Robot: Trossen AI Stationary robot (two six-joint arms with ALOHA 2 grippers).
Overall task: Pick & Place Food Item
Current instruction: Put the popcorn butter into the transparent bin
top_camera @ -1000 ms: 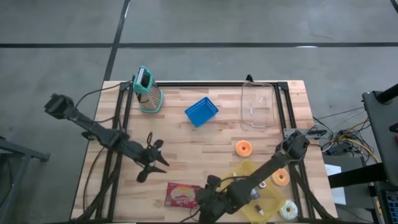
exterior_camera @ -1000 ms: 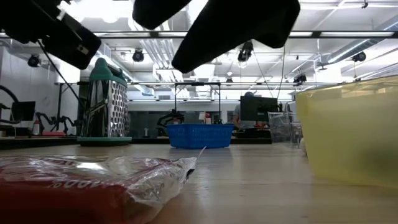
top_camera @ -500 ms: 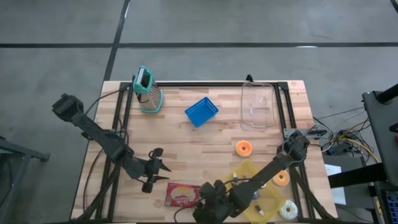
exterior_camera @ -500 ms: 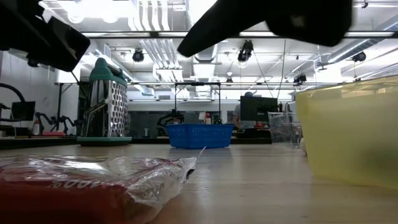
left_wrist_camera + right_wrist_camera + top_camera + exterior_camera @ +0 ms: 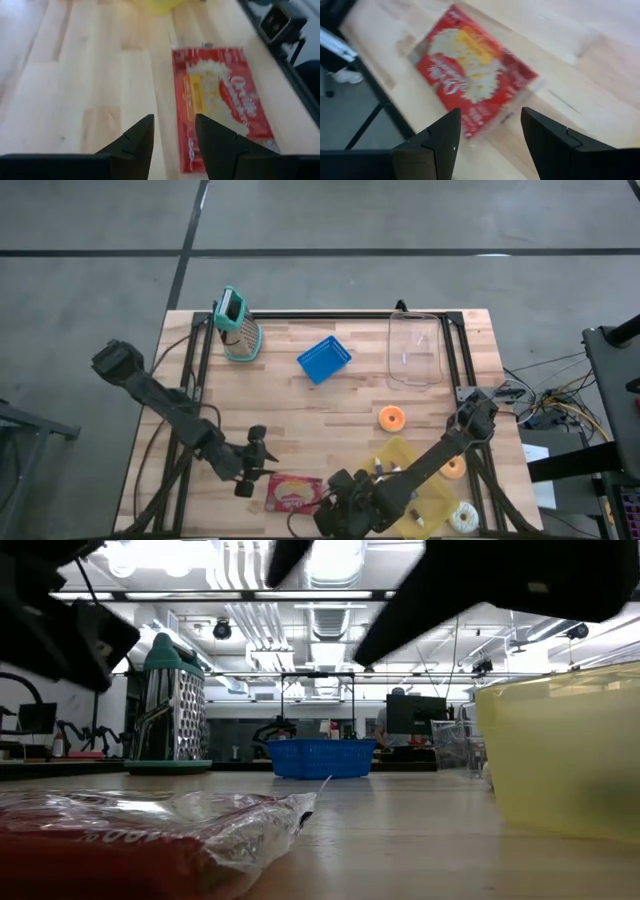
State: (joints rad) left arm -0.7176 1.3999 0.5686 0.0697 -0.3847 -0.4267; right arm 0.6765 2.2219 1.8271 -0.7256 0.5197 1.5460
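A pale wooden worktop (image 5: 300, 420) with a black frame stands on a grey floor; the low view looks across it into a workshop with ceiling lights. At the far edge are one teal-based grater (image 5: 238, 326), one blue basket (image 5: 324, 360) and one clear container (image 5: 415, 350). Toward the right side lie two orange rings (image 5: 391, 418), the second (image 5: 452, 468) just beside a yellow bin (image 5: 420, 485), and one pale ring (image 5: 464, 516) at the near corner. The single red snack packet (image 5: 293, 493) lies flat near the front edge, with nothing on top of it.

The left claw (image 5: 256, 463) is just beside the packet's left end, its fingers (image 5: 135, 145) parted and holding nothing. The right claw (image 5: 335, 505) hangs over the packet's right end, between it and the yellow bin, its fingers (image 5: 440, 145) partly open and empty.

Since a second ago the left arm has swung in from mid-table toward the packet, and the right claw has barely shifted; the packet has not moved.
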